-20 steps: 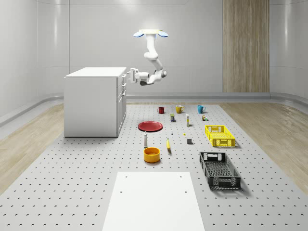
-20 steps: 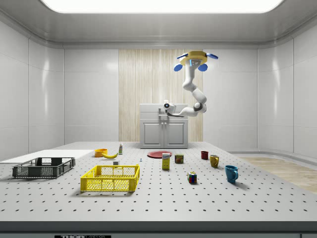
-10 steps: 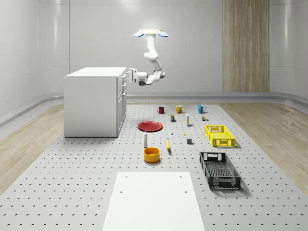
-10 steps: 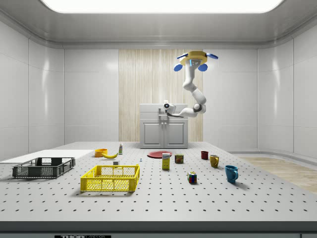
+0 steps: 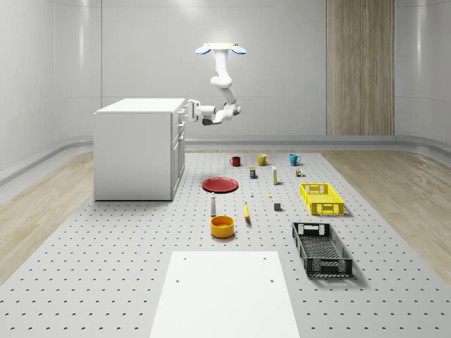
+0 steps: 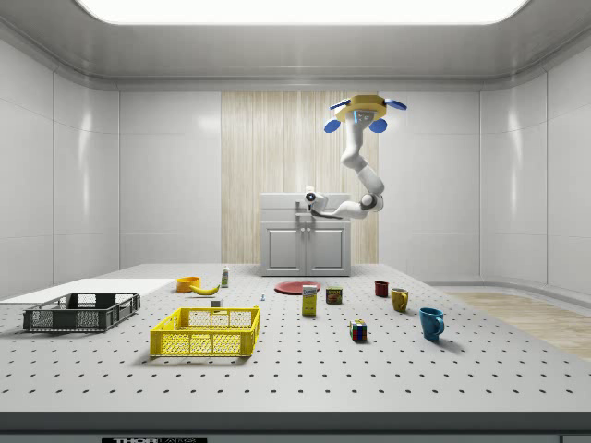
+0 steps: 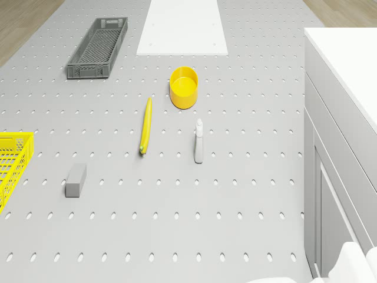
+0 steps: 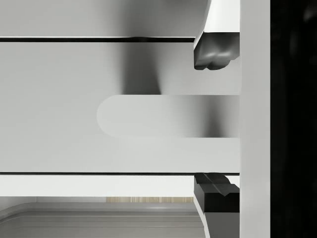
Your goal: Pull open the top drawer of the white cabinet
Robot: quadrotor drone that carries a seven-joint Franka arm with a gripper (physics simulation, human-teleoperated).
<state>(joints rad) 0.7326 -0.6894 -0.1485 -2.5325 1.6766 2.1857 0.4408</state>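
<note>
The white cabinet stands at the whole-scene view's left, its drawer side facing the objects on the table. The drone hovers high beside that side, off to the right of the cabinet. Its arm bends down and reaches across to the top drawer. My gripper is right at the drawer front. In the wrist view the flat handle runs between my fingertips, one above it and one below, each with a gap. The gripper is open. The side view has the gripper at the cabinet top.
On the perforated table lie a red plate, a yellow bowl, a banana and a small bottle. A yellow crate, a black crate and three mugs sit further right. A white mat lies in front.
The arm has drawn slightly closer to the cabinet, bringing the gripper up to the drawer front. The drone has held its place.
</note>
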